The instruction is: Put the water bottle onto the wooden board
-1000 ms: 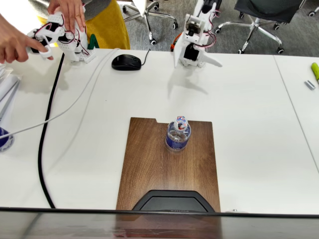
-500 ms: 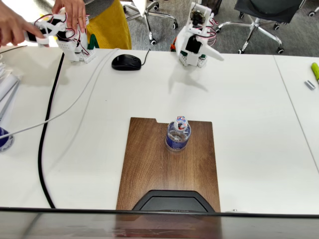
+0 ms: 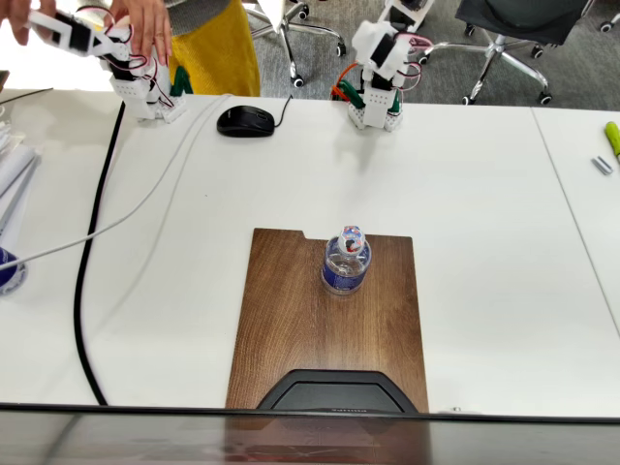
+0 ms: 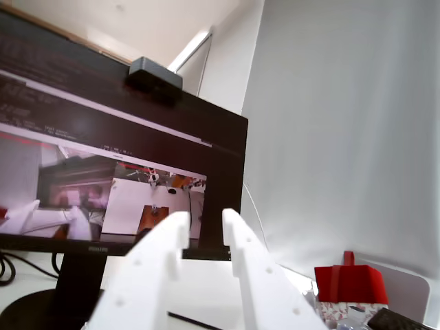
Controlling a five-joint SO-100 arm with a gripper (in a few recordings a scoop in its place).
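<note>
White plastic fingers of the claw [image 4: 206,227] stand close together in the wrist view with a narrow gap between them and nothing held; they point up and away, at a dark monitor and a pale wall rather than the table. Compared with a second ago, the arm [image 3: 380,68] has folded back over its base at the far edge of the table in the fixed view, where before it leaned out over the white tabletop [image 3: 484,213] with its fingers angled down. Well apart from the claw, nearer the camera, the water bottle [image 3: 346,262] stands upright on the wooden board [image 3: 300,329], in its upper half, just as it stood in the earlier pictures. Off to one side of the arm lies a black mouse [image 3: 246,120]. Judging by this, the placing is done and the arm is retiring to rest.
</note>
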